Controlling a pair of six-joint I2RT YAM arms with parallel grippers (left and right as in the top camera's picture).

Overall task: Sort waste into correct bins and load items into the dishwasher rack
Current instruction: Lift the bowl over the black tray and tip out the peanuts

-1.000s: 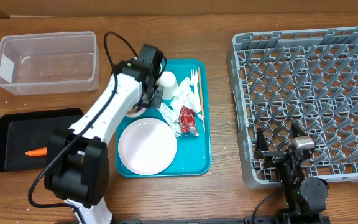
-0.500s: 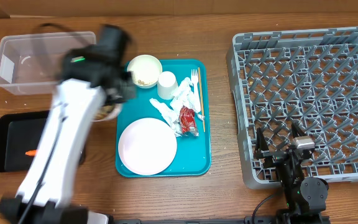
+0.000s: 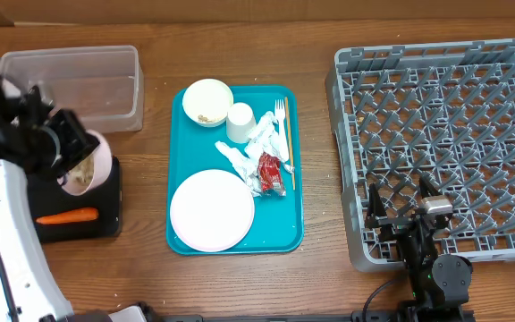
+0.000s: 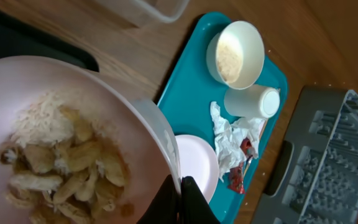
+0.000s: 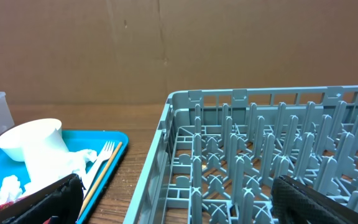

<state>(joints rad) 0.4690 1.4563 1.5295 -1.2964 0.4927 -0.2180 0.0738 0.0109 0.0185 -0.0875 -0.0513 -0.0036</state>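
Within the last second my left hand (image 4: 180,190) swung off the teal tray (image 3: 295,234), carrying the bowl of scraps (image 4: 126,134). It ended over the black tray (image 3: 107,216), just above the carrot (image 3: 67,216). Fingers were pinched tight on the bowl's rim. The bowl was tilted and the scraps were inside, so I judged dumping came next. My right hand (image 3: 401,204) sat wide and empty at the rack (image 3: 445,116).

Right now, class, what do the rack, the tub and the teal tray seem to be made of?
Rack: grey moulded plastic, matte, judging by its uniform lattice of pegs. Tub: clear plastic, glossy; you can see through its walls. Teal tray: probably plastic, smooth with a slight sheen and a rounded rim.
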